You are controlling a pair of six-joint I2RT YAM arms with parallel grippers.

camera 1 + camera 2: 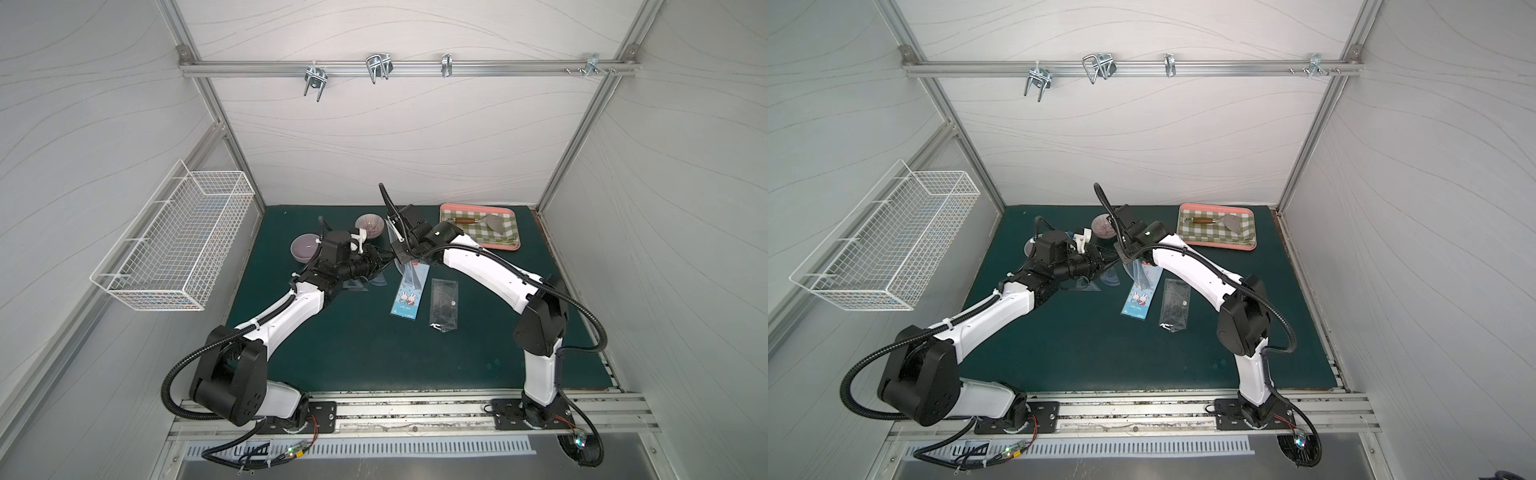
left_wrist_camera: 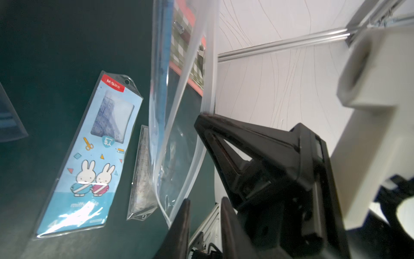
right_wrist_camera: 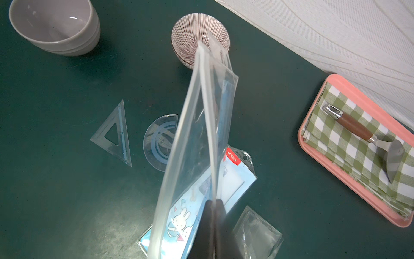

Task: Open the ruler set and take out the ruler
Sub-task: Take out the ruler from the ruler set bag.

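The ruler set's clear pouch [image 3: 197, 134] hangs above the green mat, its two zip rims spread apart. A blue ruler [image 3: 225, 101] lies inside it and shows again in the left wrist view, ruler [image 2: 164, 56]. My right gripper [image 3: 215, 201] is shut on one rim of the pouch [image 1: 409, 272]. My left gripper [image 2: 205, 199] sits close beside the pouch's [image 2: 179, 139] other rim, jaws a narrow gap apart with nothing between them. In both top views the two grippers meet mid-table, left gripper [image 1: 384, 259] and right gripper [image 1: 1125, 259].
A rabbit-print card [image 1: 409, 297] and a clear blister shell [image 1: 444, 305] lie under the pouch. A set square [image 3: 114, 134] and protractor [image 3: 156, 139] lie beside them. Behind stand a grey bowl [image 3: 56, 24], a striped bowl [image 3: 190, 33] and a pink tray [image 3: 349, 190]. A wire basket [image 1: 174, 245] hangs on the left wall.
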